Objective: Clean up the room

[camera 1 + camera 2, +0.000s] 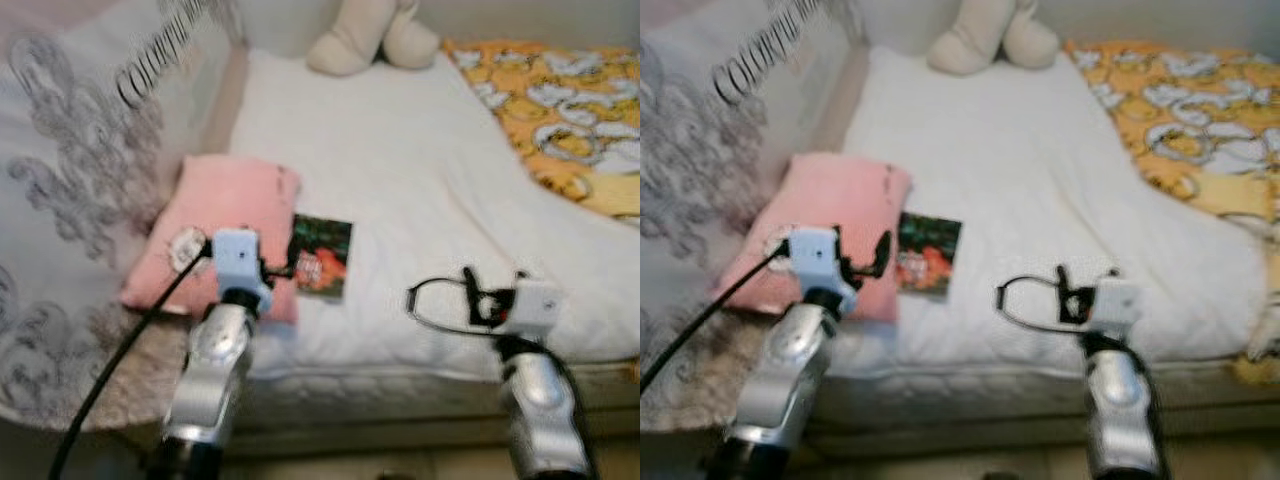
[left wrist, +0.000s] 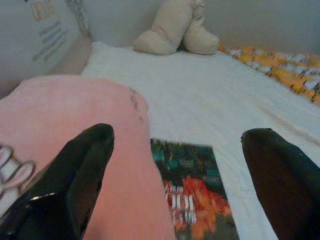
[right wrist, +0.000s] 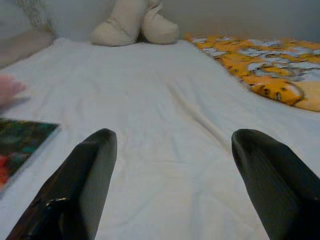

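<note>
Moving my left gripper [image 2: 175, 165], fingers spread wide, past the book [image 1: 322, 256] lying just beside the pink pillow [image 1: 225, 215]. Right gripper [image 3: 172, 170] moves along, wide too.

bed [image 1: 400, 180] — white sheet | orange patterned blanket [image 1: 560, 110] — along its right side | grey printed headboard [image 1: 70, 180] — stands at its left

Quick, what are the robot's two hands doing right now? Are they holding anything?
Left gripper: open, holding nothing, over the pink pillow and the dark, colourful book.
Right gripper: open, holding nothing, over the white bed sheet.
</note>
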{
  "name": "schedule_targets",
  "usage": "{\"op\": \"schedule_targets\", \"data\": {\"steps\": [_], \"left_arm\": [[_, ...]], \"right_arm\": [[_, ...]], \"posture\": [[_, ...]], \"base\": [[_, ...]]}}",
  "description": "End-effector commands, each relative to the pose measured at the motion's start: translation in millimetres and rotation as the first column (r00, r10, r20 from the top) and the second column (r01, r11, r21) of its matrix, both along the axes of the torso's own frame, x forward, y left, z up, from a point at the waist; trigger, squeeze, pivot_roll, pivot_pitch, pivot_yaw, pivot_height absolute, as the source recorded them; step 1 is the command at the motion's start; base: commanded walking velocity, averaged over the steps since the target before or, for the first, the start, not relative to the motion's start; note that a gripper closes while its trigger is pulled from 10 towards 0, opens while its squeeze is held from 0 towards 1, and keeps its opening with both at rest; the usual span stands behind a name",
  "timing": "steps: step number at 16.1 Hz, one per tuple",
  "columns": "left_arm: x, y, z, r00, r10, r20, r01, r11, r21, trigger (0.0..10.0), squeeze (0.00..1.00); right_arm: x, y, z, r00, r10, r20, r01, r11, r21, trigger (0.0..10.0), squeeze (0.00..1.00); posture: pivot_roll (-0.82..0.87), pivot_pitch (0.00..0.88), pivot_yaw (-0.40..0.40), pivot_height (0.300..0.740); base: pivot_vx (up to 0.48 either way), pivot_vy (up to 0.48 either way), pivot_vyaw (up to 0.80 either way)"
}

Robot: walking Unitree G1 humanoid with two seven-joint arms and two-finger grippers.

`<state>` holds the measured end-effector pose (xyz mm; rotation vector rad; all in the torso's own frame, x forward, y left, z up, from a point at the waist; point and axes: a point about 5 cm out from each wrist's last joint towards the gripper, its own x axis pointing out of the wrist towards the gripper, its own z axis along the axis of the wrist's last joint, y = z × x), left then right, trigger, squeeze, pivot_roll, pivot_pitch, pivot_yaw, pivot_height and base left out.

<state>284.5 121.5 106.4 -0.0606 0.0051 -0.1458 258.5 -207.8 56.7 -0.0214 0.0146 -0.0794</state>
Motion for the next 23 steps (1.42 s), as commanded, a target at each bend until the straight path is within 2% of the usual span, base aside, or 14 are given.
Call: {"op": "schedule_targets", "data": {"steps": [1,21,22,23], "left_arm": [[0.8,1.6,1.6,1.0,0.009,0.005,-0.009,1.0,0.001,10.0,0.0],[0.8,1.6,1.6,1.0,0.009,0.005,-0.009,1.0,0.001,10.0,0.0],[2.4,-0.4,-0.1,1.0,0.011,0.014,-0.011,1.0,0.0,10.0,0.0],[15.8,1.5,3.2,0.998,0.061,0.032,-0.061,0.998,-0.013,10.0,0.0]], "right_arm": [[0.8,-2.6,2.9,1.0,-0.006,0.01,0.006,1.0,0.001,10.0,0.0],[0.8,-2.6,2.9,1.0,-0.006,0.01,0.006,1.0,0.001,10.0,0.0],[1.6,1.4,0.7,0.999,0.023,-0.023,-0.023,1.0,0.005,10.0,0.0],[17.5,22.6,0.8,0.994,0.105,-0.042,-0.105,0.994,0.015,10.0,0.0]], "posture": [[-0.14,0.0,0.044,0.74],[-0.14,0.0,0.044,0.74],[0.0,0.0,0.0,0.74],[-0.13,0.0,0.043,0.74]], "base": [[0.0,-0.435,0.0],[0.0,-0.435,0.0],[0.0,0.0,0.0],[0.296,-0.375,0.0]]}}
